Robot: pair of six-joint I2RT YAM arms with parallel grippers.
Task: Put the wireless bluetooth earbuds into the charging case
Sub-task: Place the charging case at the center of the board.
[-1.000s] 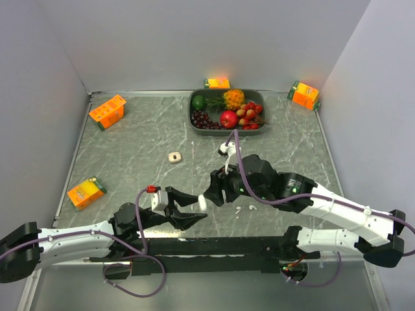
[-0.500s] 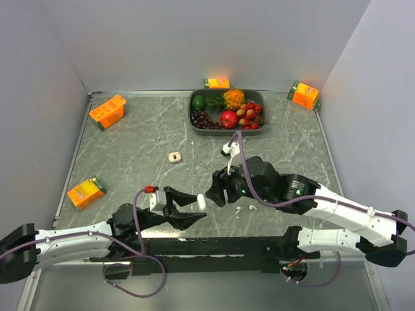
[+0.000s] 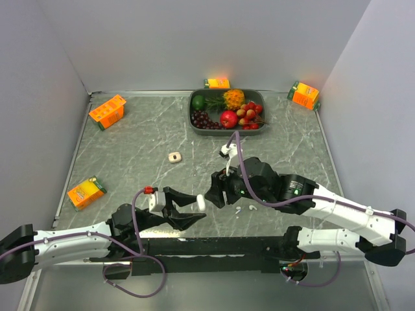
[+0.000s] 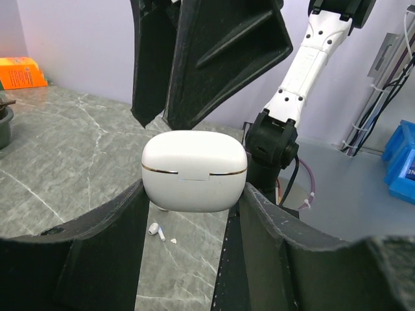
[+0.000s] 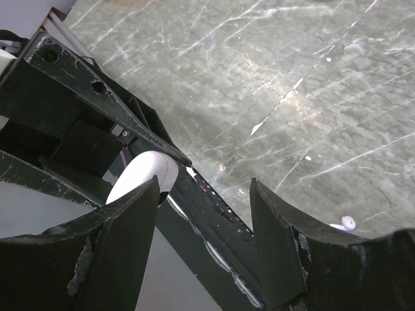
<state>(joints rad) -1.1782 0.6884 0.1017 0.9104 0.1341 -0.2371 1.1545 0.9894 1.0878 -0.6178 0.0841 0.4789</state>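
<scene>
Gripping the closed charging case (image 4: 194, 170) in my left end effector (image 4: 193, 196); right end effector (image 5: 204, 191) spread wide beside it, earbuds (image 3: 246, 208) on worktop (image 3: 130, 155).

Arms (image 3: 337, 210) show white links (image 3: 71, 241), black joints (image 3: 259, 183), purple cables (image 3: 237, 150); the left gripper (image 3: 198, 208) is black.

The table (image 3: 130, 149) is dark grey-green marble, streaked with white veins. The charging case (image 4: 194, 172) is glossy white with a thin dark seam, and the earbuds (image 4: 154, 229) are white too. The left gripper (image 4: 193, 191) and right gripper (image 5: 204, 184) are matt black, and their cables (image 3: 139, 240) are purple. The cartons (image 3: 107, 111) along the left and far edges are bright orange. The tray (image 3: 227, 131) at the far edge is dark grey, and in it are a red apple (image 3: 228, 118) and dark purple grapes (image 3: 201, 120).
</scene>
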